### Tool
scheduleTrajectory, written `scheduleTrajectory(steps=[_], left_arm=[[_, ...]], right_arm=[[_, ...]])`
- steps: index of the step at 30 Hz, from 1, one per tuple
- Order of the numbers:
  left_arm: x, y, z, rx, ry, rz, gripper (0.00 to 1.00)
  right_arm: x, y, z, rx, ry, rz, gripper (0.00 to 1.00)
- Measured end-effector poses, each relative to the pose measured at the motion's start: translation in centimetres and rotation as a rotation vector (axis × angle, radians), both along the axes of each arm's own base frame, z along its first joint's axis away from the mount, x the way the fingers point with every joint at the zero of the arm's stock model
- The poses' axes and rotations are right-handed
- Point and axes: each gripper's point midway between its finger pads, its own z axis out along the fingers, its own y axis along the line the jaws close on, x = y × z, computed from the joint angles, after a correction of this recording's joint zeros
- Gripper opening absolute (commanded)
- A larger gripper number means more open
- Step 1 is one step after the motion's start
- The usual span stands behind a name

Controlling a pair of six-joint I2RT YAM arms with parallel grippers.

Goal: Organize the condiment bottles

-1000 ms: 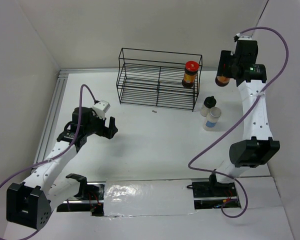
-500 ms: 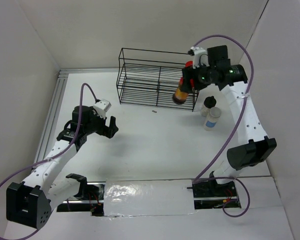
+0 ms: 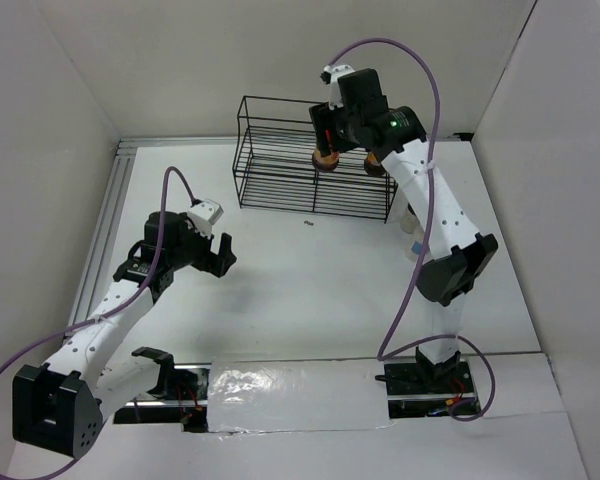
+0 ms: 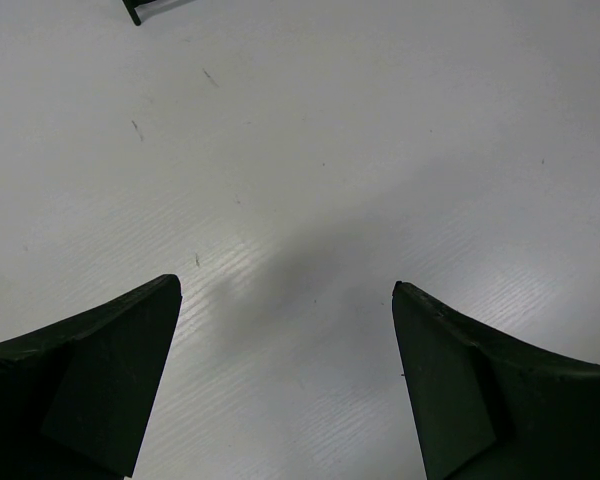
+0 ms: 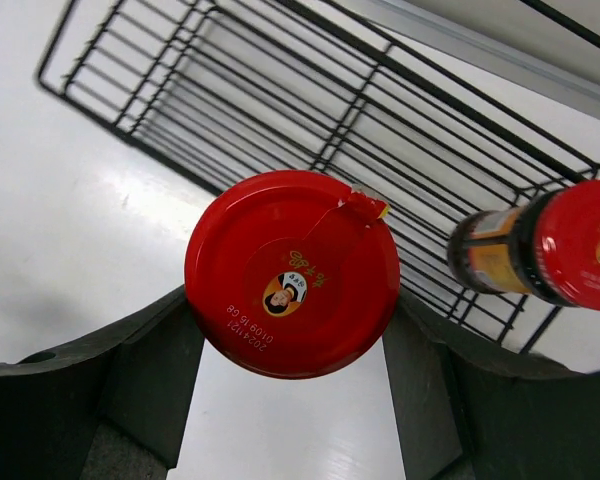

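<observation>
**Right arm swung left, bottle now above the rack**

Since a second ago the right end effector [image 3: 326, 138] has swept from the 2 o'clock corner of the bench [image 3: 310, 290] to 12 o'clock. It now hangs over the middle of the black wire rack [image 3: 280, 170]. The left arm is unchanged.

The right end effector is pinching the held bottle [image 3: 325, 158] by its body, one finger on each side. The bottle hangs upright above the rack wires, and whether it touches them cannot be told. From the right wrist its round red cap [image 5: 292, 272] fills the centre of the view. The cap has a small portrait logo, a line of printed code and a torn tab at its 1 o'clock edge. The top view shows the amber-brown body below the fingers.

The second bottle [image 5: 540, 255] stands in the rack at 3 o'clock of the held one. It has the same red cap, a dark amber body and a yellow-orange label. In the top view the right arm mostly covers it.

The left end effector [image 4: 285, 290] is spread wide with nothing between its fingers. It hovers over bare bench at 9 o'clock, well apart from the rack.
</observation>
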Motion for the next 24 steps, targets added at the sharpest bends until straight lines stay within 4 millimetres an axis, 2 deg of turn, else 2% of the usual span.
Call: scheduleTrajectory(steps=[6, 12, 23, 24], left_arm=[[0.0, 0.0, 0.0, 0.0, -0.001, -0.001, 0.99], [0.0, 0.0, 0.0, -0.001, 0.0, -0.001, 0.99], [0.0, -0.1, 0.0, -0.003, 0.001, -0.003, 0.99], [0.0, -0.1, 0.0, -0.003, 0.001, -0.003, 0.99]], right_arm=[[2.0, -1.7, -1.9, -0.022, 0.02, -0.129, 0.0], [3.7, -1.9, -3.5, -0.012, 0.04, -0.181, 0.0], [5.4, -3.2, -5.7, -0.002, 0.08, -0.253, 0.0], [5.5, -3.4, -6.0, -0.003, 0.084, -0.258, 0.05]])
